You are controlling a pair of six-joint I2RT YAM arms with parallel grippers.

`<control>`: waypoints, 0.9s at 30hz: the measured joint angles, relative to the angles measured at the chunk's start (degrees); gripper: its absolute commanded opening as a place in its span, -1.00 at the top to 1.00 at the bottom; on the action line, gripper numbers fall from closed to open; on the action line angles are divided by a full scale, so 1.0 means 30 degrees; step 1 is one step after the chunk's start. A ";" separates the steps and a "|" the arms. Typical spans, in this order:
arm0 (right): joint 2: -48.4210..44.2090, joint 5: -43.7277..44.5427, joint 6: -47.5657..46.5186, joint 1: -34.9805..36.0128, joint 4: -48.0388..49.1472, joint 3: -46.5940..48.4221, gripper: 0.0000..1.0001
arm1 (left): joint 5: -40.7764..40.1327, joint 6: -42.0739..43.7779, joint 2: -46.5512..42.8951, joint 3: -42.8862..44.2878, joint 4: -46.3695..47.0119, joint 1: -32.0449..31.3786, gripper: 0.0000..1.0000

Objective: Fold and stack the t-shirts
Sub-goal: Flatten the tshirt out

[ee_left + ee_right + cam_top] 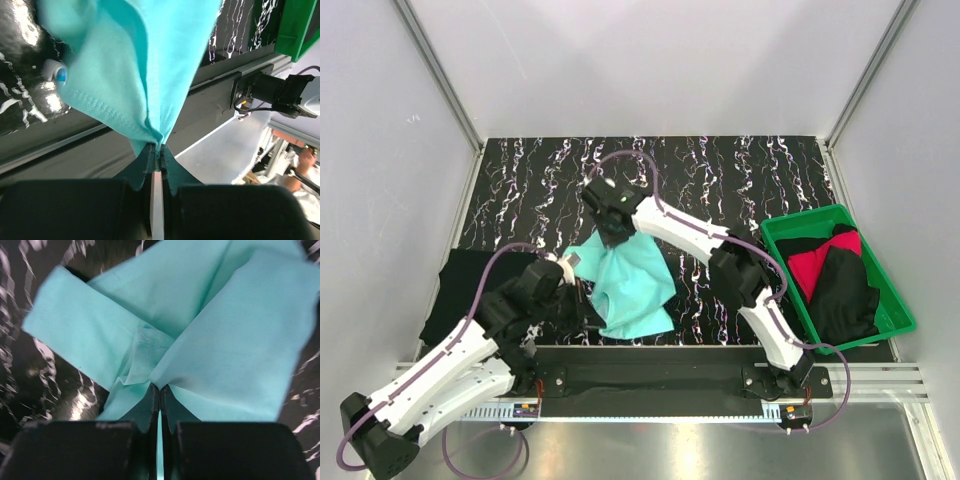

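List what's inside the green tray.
The tray holds a red shirt with black cloth lying partly over it, probably one or more black shirts. The tray's floor and anything under the clothes is covered.

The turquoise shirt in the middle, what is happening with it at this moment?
The left gripper and the right gripper are each shut on a pinch of the turquoise shirt over the mat. A black shirt lies at the left; a red shirt and a second black shirt lie in the green tray.
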 measured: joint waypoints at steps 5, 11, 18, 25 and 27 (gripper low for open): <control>-0.1093 0.0933 0.0015 -0.1668 -0.0066 0.2528 1.00 | -0.2076 0.1464 0.0903 0.4940 -0.2113 0.0000 1.00; -0.5544 0.1246 0.0168 -0.6156 0.0189 0.4269 1.00 | -0.4707 0.3570 0.2841 1.1642 -0.2783 0.0029 1.00; -1.4331 0.3395 0.0095 -0.7635 0.1989 0.1494 1.00 | -0.4575 0.5413 0.5734 1.7376 -0.2776 0.0036 1.00; -2.1158 0.5013 -0.1144 -0.7584 0.5078 -0.2382 1.00 | -0.2404 0.5829 0.6492 1.8972 -0.1494 -0.0007 1.00; -2.1464 0.4889 -0.1494 -0.7592 0.5785 -0.2499 1.00 | -0.2244 0.5821 0.6484 1.9037 -0.1137 -0.0029 1.00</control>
